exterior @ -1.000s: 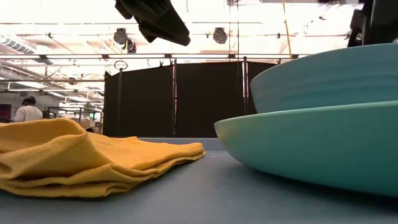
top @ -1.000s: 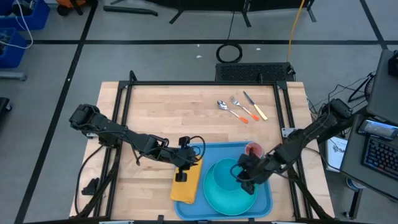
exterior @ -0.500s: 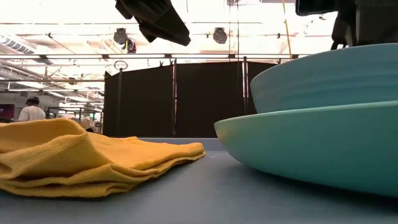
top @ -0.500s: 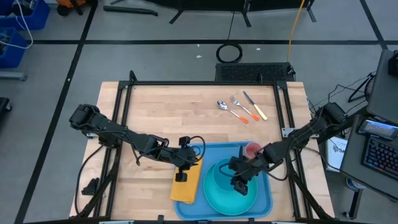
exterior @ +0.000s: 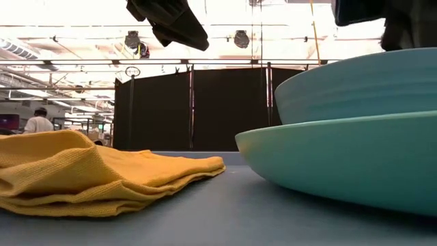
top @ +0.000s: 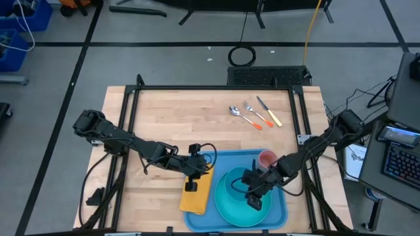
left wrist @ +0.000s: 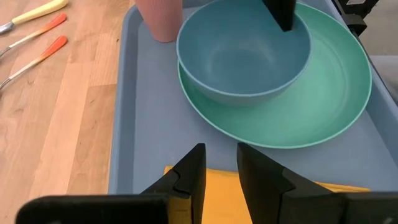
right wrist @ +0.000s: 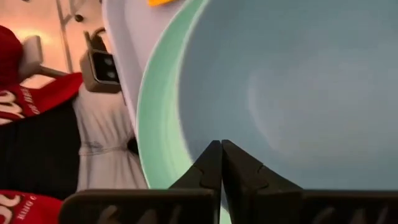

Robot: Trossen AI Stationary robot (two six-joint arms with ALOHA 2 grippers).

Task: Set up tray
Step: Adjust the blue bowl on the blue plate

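The left gripper [top: 191, 184] is held over the orange-yellow napkin [top: 197, 192] at the left edge of the blue tray [left wrist: 132, 118], fingers slightly parted, nothing grasped. The tray is located at the table's [top: 170, 118] near edge, carrying a teal plate [left wrist: 323, 118] with a blue bowl [left wrist: 242, 59] and a pink cup [left wrist: 160, 18]. Above the bowl, the right gripper [top: 255, 200] is clenched empty. Cutlery [top: 252, 113] is seen beyond the tray.

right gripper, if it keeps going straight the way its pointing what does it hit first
Most likely the inside of the blue bowl. The right gripper is shut and empty, its tips aimed into the bowl, which sits on the green plate on the tray. How far off the bowl's surface is, the pictures don't settle.
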